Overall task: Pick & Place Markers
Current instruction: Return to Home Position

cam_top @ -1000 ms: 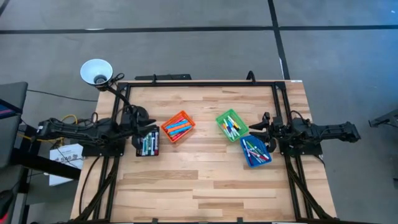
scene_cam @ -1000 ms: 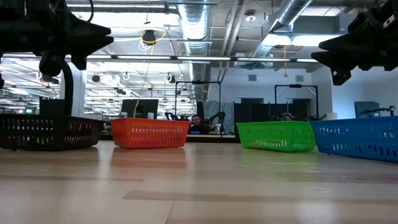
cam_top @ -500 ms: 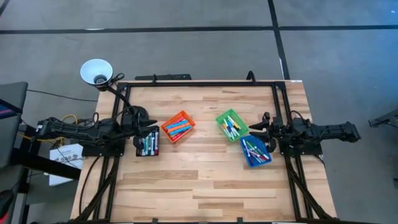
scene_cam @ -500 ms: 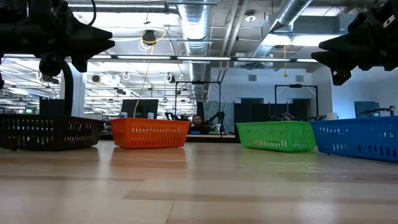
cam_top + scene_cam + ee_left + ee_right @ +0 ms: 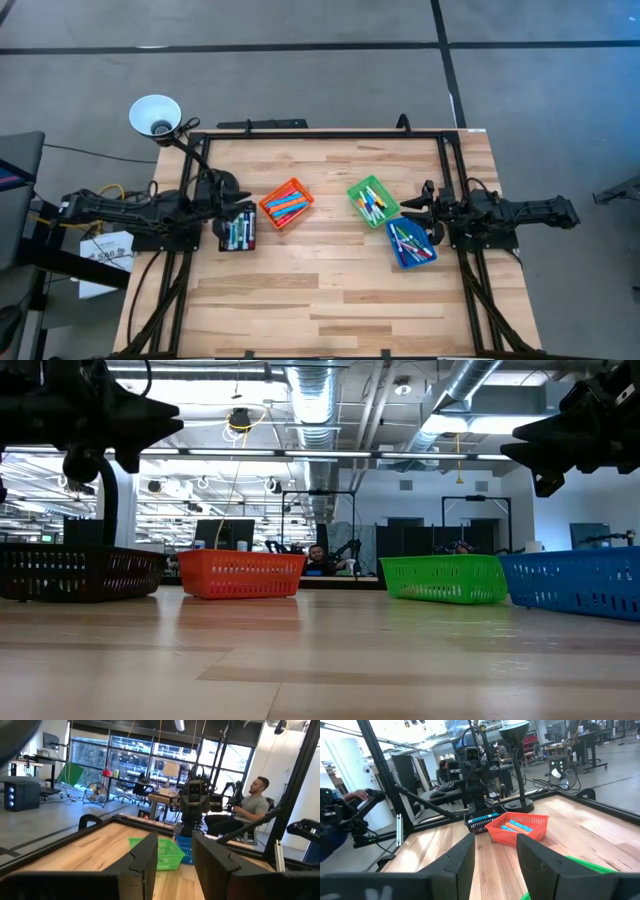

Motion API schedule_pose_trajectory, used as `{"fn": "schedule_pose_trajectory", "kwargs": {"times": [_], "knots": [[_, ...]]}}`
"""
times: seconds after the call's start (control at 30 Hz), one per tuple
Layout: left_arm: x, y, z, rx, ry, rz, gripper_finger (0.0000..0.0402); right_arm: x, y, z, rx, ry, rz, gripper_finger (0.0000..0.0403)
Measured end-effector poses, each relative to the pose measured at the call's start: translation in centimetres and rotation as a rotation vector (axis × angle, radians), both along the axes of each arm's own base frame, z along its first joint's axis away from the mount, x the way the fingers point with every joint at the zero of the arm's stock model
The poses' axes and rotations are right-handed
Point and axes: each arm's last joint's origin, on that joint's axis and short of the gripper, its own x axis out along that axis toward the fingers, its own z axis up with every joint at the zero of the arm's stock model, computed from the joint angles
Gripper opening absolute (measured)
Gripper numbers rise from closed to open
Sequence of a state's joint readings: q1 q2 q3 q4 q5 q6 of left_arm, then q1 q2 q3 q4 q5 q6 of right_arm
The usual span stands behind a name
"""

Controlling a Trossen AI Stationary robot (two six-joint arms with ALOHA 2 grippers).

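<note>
The markers (image 5: pixel 285 205) lie in four small bins on the wooden table: a black bin (image 5: pixel 238 232), an orange bin (image 5: pixel 286 203), a green bin (image 5: pixel 372 200) and a blue bin (image 5: pixel 410 243). My left gripper (image 5: pixel 245 205) hovers level at the table's left edge, just past the black bin's far end; its fingers (image 5: pixel 145 865) stand open with nothing between them. My right gripper (image 5: pixel 408 207) hovers level at the right edge, between the green and blue bins, and is open and empty too (image 5: pixel 495 862). Both hang well above the tabletop in the low view.
A white lamp (image 5: pixel 155 115) on a bent neck stands at the far left corner. A black frame (image 5: pixel 320 133) runs round the table's far and side edges. Bare wood (image 5: pixel 320 300) fills the near half. A seated person (image 5: pixel 252 805) shows beyond the table.
</note>
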State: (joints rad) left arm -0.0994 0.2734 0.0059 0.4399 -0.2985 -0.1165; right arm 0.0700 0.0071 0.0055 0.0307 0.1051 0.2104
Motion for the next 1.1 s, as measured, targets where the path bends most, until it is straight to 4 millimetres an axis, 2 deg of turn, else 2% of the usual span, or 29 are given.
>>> {"fn": "schedule_pose_trajectory", "kwargs": {"times": [0.6, 1.1], "knots": [[-2.7, 0.3, 2.6, -0.032, -0.318, 0.0, 0.0116, 0.0, 0.0, 0.0, 0.0, 0.0, 0.0, 0.0137], [-2.7, 0.3, 2.6, -0.032, -0.319, 0.001, 0.0116, 0.0, 0.0, 0.0, 0.0, 0.0, 0.0, 0.0135]]}}
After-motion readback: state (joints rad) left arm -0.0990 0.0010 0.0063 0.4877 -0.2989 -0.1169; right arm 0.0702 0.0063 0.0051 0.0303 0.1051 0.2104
